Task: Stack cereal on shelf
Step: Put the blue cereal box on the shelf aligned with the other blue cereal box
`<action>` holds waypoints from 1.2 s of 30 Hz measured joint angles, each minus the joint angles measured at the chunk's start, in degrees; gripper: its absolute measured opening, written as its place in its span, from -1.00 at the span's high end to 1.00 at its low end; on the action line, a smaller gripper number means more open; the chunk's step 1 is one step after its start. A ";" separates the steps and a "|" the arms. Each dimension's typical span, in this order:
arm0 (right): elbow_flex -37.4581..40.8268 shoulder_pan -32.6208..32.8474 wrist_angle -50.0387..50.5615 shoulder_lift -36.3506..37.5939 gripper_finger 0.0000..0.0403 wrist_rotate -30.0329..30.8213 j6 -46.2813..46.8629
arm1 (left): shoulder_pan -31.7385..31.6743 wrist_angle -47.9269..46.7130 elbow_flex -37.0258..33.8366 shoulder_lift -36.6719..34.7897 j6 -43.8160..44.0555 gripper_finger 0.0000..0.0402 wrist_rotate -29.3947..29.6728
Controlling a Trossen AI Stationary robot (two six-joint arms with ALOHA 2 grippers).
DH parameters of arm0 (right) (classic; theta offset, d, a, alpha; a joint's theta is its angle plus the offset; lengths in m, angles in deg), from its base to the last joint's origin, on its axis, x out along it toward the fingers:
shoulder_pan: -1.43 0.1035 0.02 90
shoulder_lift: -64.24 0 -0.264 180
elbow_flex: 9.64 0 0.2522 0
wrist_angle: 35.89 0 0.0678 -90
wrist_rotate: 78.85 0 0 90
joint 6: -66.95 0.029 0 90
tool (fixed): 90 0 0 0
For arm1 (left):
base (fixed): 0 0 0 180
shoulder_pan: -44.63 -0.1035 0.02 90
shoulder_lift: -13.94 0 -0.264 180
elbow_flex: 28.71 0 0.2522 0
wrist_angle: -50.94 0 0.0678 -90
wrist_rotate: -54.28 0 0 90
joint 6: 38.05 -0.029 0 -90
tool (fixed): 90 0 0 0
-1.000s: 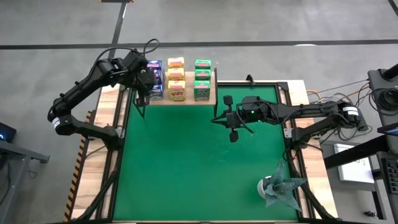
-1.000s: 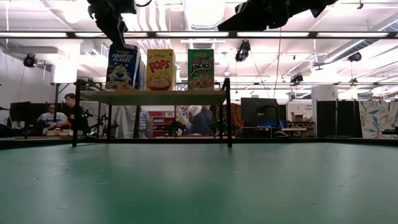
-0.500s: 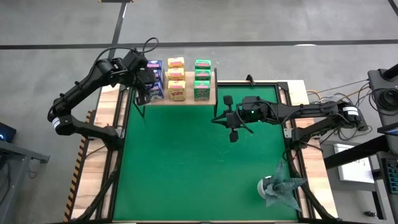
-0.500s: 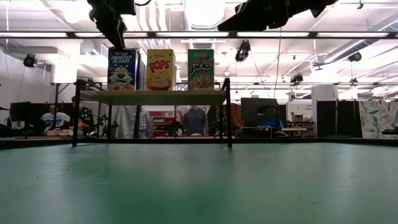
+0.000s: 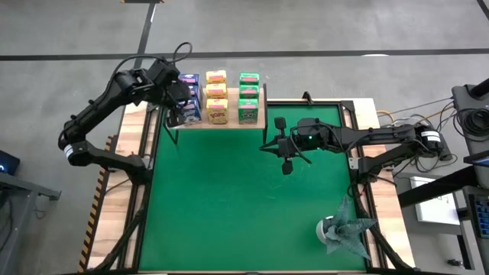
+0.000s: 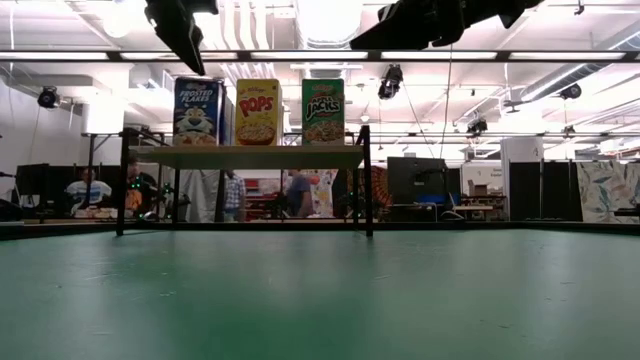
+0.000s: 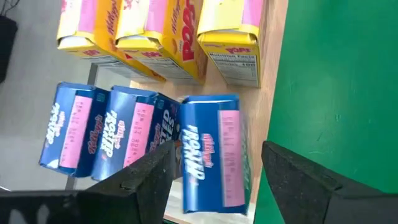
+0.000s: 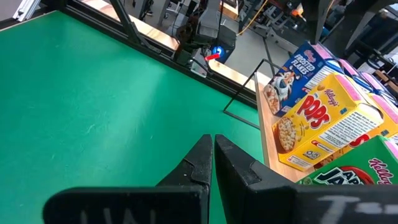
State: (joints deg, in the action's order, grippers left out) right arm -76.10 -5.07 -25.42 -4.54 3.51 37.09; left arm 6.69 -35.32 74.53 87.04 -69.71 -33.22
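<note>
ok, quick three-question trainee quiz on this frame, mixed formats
1. True or false: the left pincer is clamped on a blue cereal box.
2. Multiple choice: which colour of boxes stands nearest the right end of the shelf in the low view? A blue, B yellow, C green.
3. Fill in: the right pincer hovers above the green ____.

Key
1. False: its fingers stand open on either side of the box.
2. C: the green boxes.
3. mat; that pincer is shut and empty.
</note>
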 joint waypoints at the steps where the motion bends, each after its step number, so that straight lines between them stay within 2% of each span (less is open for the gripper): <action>1: 0.00 0.00 0.00 -0.02 0.96 0.00 -0.08 | 0.02 -0.24 0.40 0.00 0.39 -0.12 -0.02; 6: 0.01 -0.01 0.00 -0.02 0.96 0.08 -0.67 | 1.15 -2.68 1.37 0.00 2.97 -0.12 -0.03; 10: 0.01 -0.02 -0.02 -0.02 0.96 0.11 -1.08 | 4.52 -4.42 1.37 0.00 4.90 -0.05 -0.07; 13: -0.02 -0.02 -0.02 -0.02 0.96 0.12 -1.60 | 8.39 -4.71 1.37 -0.02 7.42 0.11 -0.06; 18: -0.02 -0.02 -0.05 -0.02 0.96 0.13 -2.39 | 14.13 -4.63 -0.31 -0.76 12.34 0.49 0.38; 24: -0.02 -0.02 -0.44 0.01 0.96 0.15 -3.17 | 17.67 -2.59 -8.18 -1.76 19.34 0.94 9.77; 31: -0.02 -0.02 -0.44 -0.01 0.96 0.17 -3.18 | 17.86 2.35 -19.42 -3.03 20.79 0.95 19.81; 36: -0.02 -0.02 -0.44 -0.01 0.96 0.17 -3.18 | 17.86 4.83 -23.53 -3.02 20.73 0.99 22.35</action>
State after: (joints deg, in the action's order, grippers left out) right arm -76.11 -5.09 -25.86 -4.55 3.69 33.92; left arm 24.55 -30.49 51.00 84.03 -48.98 -10.87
